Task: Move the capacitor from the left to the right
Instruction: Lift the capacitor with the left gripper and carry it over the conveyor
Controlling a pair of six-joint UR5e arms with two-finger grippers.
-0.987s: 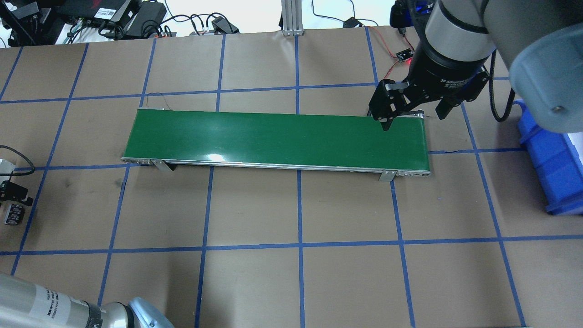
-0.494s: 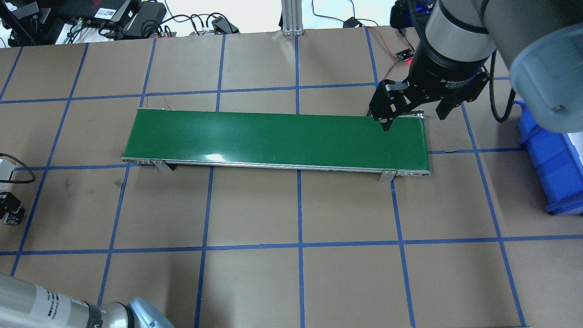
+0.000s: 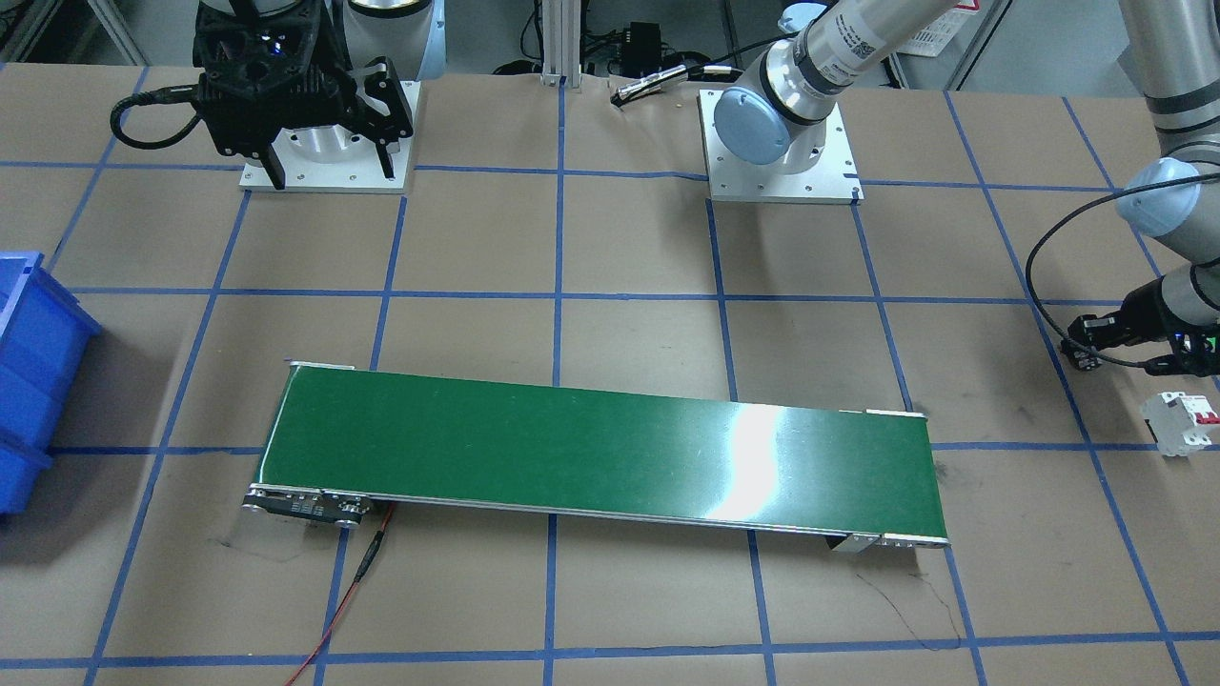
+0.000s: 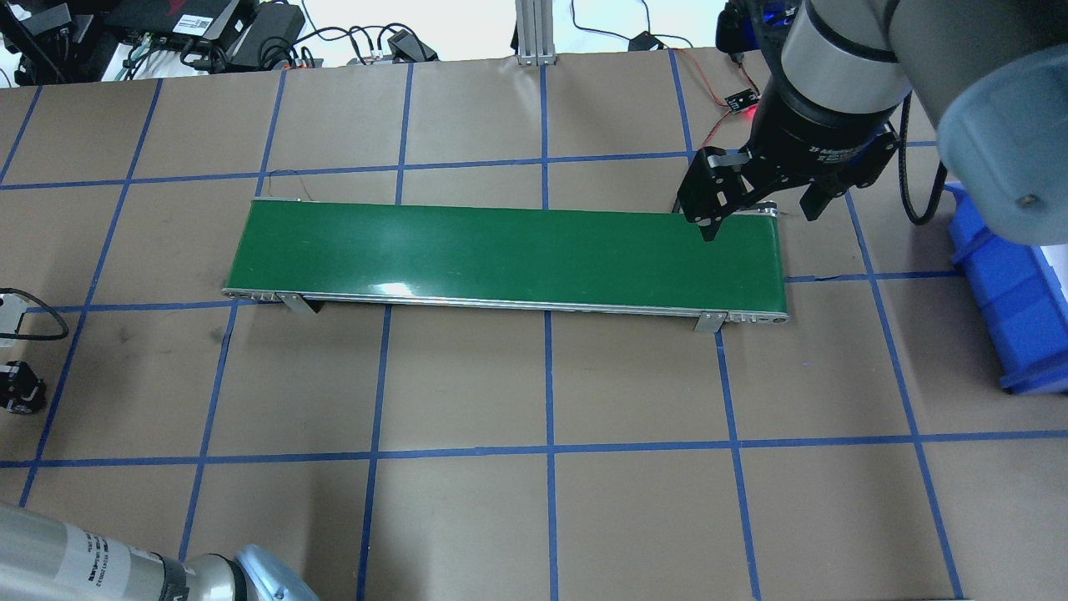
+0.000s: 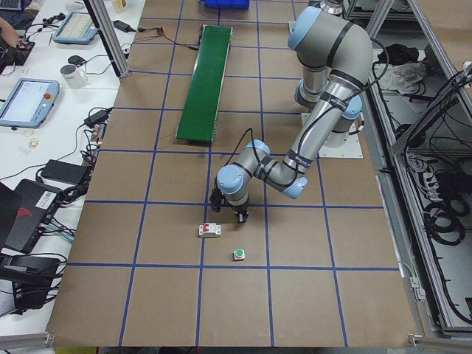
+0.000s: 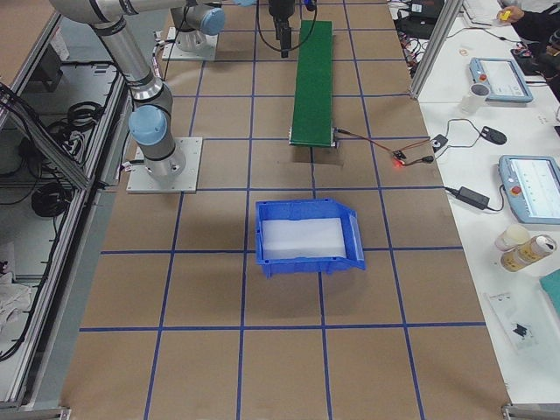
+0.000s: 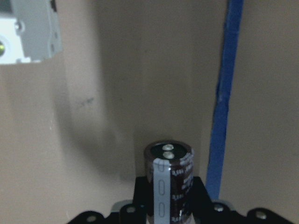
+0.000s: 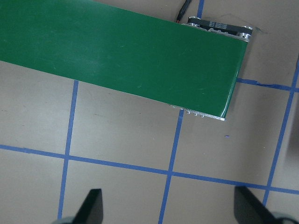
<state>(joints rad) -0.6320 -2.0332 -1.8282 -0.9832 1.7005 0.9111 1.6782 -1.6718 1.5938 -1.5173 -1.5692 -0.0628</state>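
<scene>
left pincer (image 7: 169, 198) grasping capacitor (image 7: 170, 163) beside tape line (image 7: 225, 93) | right pincer (image 8: 170, 210) spread wide near conveyor (image 8: 117, 51) end

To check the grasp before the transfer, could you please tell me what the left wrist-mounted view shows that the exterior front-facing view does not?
Only the left wrist-mounted view shows the silvery stripe on the stubby black capacitor clamped between the fingers of the left gripper. Only the exterior front-facing view shows the long green conveyor belt, the blue plastic bin and the open right gripper. Both show the white boxy circuit breaker and the brown paper-covered table with blue tape lines.
</scene>
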